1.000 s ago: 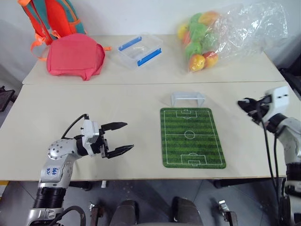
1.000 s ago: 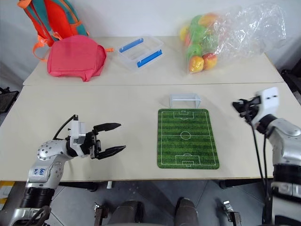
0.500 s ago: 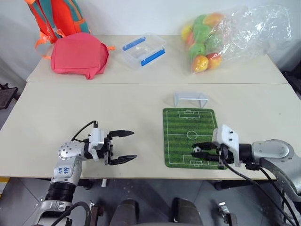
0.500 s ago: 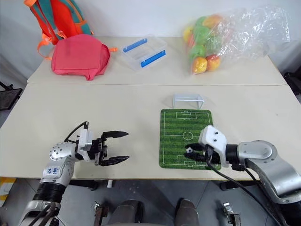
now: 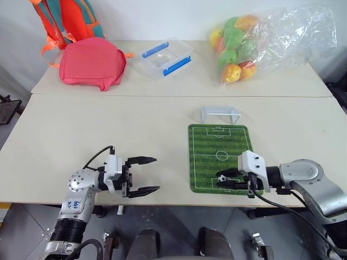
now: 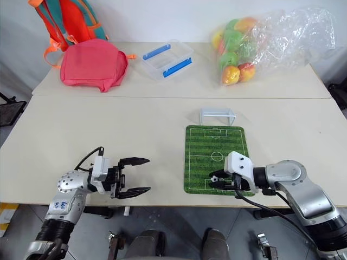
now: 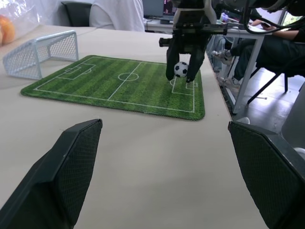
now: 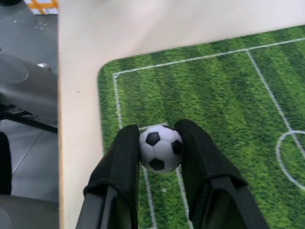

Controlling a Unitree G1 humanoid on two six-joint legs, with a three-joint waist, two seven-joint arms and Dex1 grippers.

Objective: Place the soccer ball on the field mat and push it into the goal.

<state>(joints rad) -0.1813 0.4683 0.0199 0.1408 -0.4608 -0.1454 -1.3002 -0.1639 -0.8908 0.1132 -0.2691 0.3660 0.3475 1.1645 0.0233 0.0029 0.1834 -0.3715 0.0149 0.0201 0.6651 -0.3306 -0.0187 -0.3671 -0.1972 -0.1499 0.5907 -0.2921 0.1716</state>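
Note:
The tiny black-and-white soccer ball (image 8: 160, 147) sits pinched between the two black fingers of my right gripper (image 5: 223, 180), which is shut on it. Gripper and ball hover just over the near end of the green field mat (image 5: 217, 143), by the near penalty box. The left wrist view shows the same soccer ball (image 7: 180, 69) a little above the field mat (image 7: 105, 81). The white goal (image 5: 219, 114) stands on the table just past the mat's far end. My left gripper (image 5: 147, 174) is open and empty over the bare table, left of the mat.
On the far table lie a red bag (image 5: 92, 64), an orange backpack (image 5: 65, 19), a clear box with blue clips (image 5: 167, 57) and a plastic bag of fruit-like balls (image 5: 255, 38). The table's front edge runs just below both grippers.
My right gripper swung in from the table's right side, carrying the ball to the mat's near end. The left gripper has sunk slightly. The camera also shifted.

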